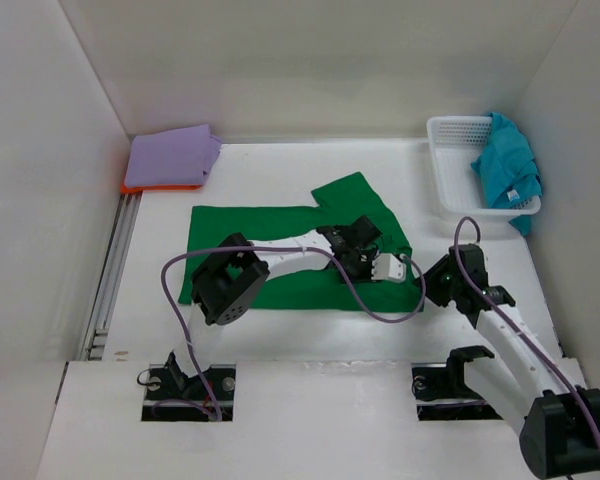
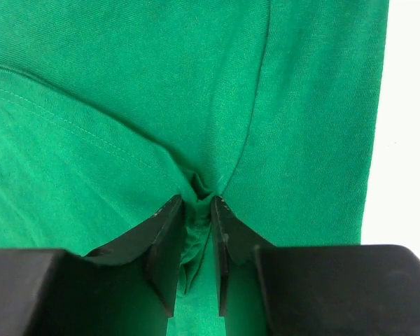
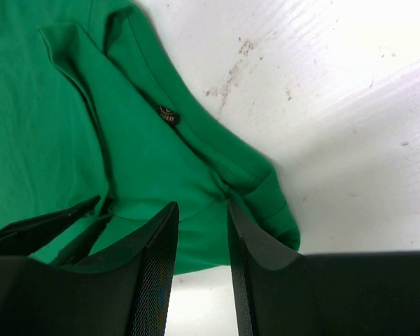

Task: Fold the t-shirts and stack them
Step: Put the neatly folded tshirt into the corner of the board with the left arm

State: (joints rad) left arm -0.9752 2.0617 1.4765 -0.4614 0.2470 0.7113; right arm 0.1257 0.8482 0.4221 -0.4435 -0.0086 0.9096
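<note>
The green t-shirt [image 1: 280, 250] lies spread across the middle of the table, one sleeve pointing to the back. My left gripper [image 1: 352, 238] sits on its right part; in the left wrist view the gripper [image 2: 196, 206] is shut on a bunched ridge of green cloth [image 2: 196, 105]. My right gripper [image 1: 430, 285] hovers open at the shirt's near right corner, its jaws [image 3: 201, 208] over the neckline [image 3: 217, 231], beside the collar label [image 3: 169, 115]. A folded lavender t-shirt [image 1: 172, 155] rests on the orange one [image 1: 140, 187] at the back left. The teal t-shirt [image 1: 508, 170] hangs out of the basket.
A white mesh basket [image 1: 450, 150] stands at the back right against the wall. A metal rail [image 1: 115, 270] runs along the left side of the table. White walls close in the left, back and right sides.
</note>
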